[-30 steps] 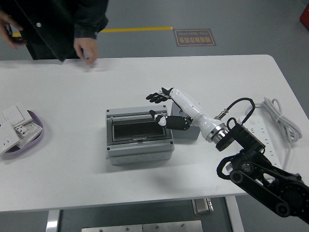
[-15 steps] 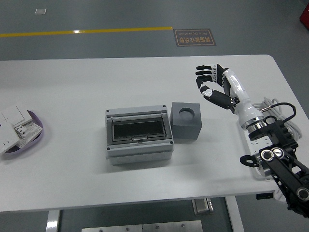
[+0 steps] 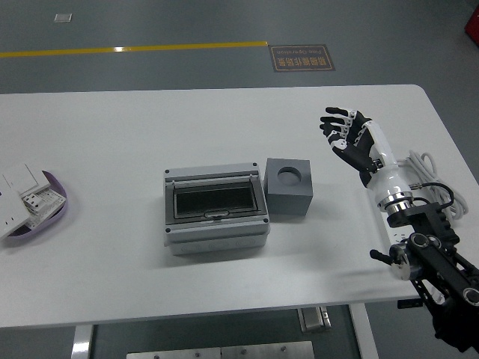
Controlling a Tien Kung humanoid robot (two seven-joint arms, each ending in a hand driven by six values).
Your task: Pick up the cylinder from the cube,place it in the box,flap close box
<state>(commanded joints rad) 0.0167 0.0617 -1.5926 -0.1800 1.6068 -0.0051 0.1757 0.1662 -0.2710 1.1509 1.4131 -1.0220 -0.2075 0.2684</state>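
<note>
Floor sign [image 3: 301,57] beyond far edge of surface [image 3: 112,134]: dark plate with red border, two lines of pale print, characters too small and blurred to read. No legible text, brand, number or label on box [image 3: 215,209], cube [image 3: 288,185] just right of box, or on white items in tray [image 3: 51,206] far left of box.

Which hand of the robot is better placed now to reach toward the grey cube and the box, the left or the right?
The right. The right hand is raised over the table with fingers spread and empty, just right of the grey cube, which stands beside the box. The left arm is not in view at all.
</note>
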